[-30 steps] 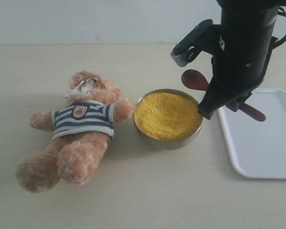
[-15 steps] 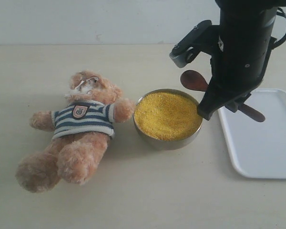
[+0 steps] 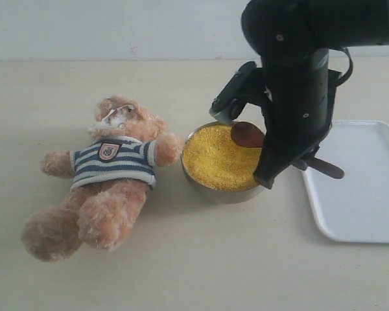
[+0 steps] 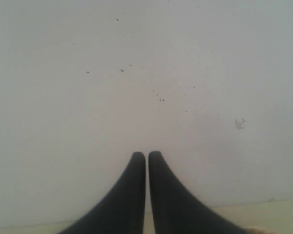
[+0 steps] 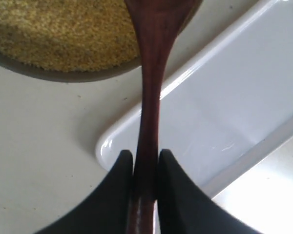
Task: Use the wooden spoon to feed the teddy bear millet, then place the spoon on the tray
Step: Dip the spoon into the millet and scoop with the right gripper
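Note:
The teddy bear (image 3: pixel 113 170) lies on its back at the left, one arm almost touching the steel bowl (image 3: pixel 224 193) heaped with millet (image 3: pixel 217 157). My right gripper (image 5: pixel 145 158) is shut on the wooden spoon's (image 5: pixel 151 73) slim handle. The spoon's round end (image 3: pixel 247 134) sits low over the right side of the millet (image 5: pixel 63 34); I cannot tell whether it touches the grain. Its handle tip (image 3: pixel 329 170) sticks out over the white tray (image 3: pixel 363 201). My left gripper (image 4: pixel 146 156) is shut on nothing, faces a pale wall, and stays out of the exterior view.
The tray (image 5: pixel 224 112) lies just right of the bowl, its left edge under the spoon handle. My right arm (image 3: pixel 295 84) towers over the bowl's right rim and hides part of it. A white wall (image 3: pixel 117 29) closes the table's far edge.
My right arm has swung left and down with the spoon. The spoon's round end went from behind the bowl's far rim to low over the millet. The bear and bowl have not moved.

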